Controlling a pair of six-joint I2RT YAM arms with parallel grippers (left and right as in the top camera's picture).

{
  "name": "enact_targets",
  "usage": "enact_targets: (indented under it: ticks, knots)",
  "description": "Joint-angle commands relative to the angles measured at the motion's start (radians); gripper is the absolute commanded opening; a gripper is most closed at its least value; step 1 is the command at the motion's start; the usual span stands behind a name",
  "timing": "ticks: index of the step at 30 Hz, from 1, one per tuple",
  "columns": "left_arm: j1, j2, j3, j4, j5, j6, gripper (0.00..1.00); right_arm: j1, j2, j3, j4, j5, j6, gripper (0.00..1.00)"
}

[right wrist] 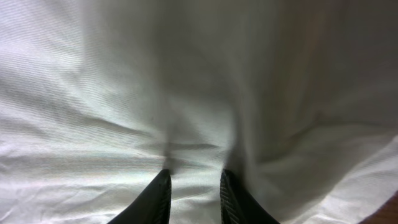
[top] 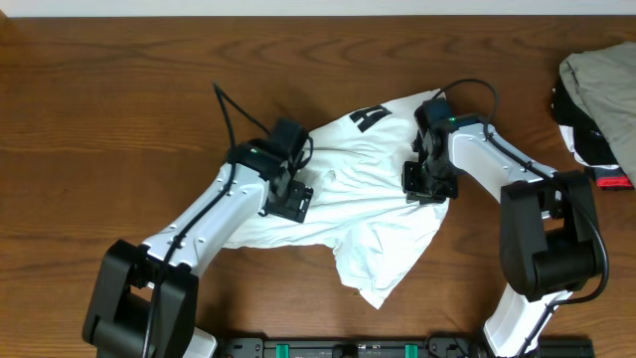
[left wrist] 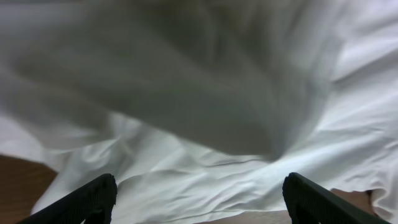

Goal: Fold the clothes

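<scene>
Shirt [top: 363, 204] lies crumpled between arms. Left gripper [top: 290, 202] wide, empty, over left side. Right gripper [top: 427, 185] narrow, on right side.

- Table [top: 119, 99]: dark brown wood, fills the view.
- Shirt [top: 368, 199]: white, crumpled, lying mid-table. Not flat. One flap trails toward the robot's edge and ends in a point.
- Letter "A" [top: 370, 117]: black, on the shirt's far part. Rest of the print is folded out of sight.
- Left arm [top: 199, 224]: enters from the robot's left corner. Left gripper [top: 290, 199] is above the shirt's left part.
- Right arm [top: 497, 159]: enters from the robot's right corner. Right gripper [top: 427, 181] is down on the shirt's right part.
- Jaws of both: not readable from above.
- Heap [top: 601, 89]: beige-grey, black and red garments at the right edge near the far corner, well apart from the shirt.
</scene>
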Motion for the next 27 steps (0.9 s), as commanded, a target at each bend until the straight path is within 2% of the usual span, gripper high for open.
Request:
enact_targets:
  ticks: [1,4,10,19,27]
  knots:
    - [-0.039,0.005,-0.002,0.000,-0.024,0.017,0.87,-0.010,0.019,-0.026,0.017,0.075,0.010,0.26]
    - [-0.088,0.005,-0.002,0.002,-0.036,0.039,0.87,-0.010,0.019,-0.026,0.020,0.075,0.010,0.26]
    - [-0.182,0.005,-0.002,0.023,-0.241,0.039,0.87,-0.010,0.019,-0.026,0.027,0.074,0.010,0.26]
    - [-0.185,0.041,-0.002,0.061,-0.313,0.040,0.86,-0.010,0.019,-0.027,0.020,0.074,0.010,0.27]
    - [-0.184,0.135,-0.002,0.065,-0.312,0.047,0.87,-0.001,0.019,-0.027,0.021,0.075,0.010,0.27]
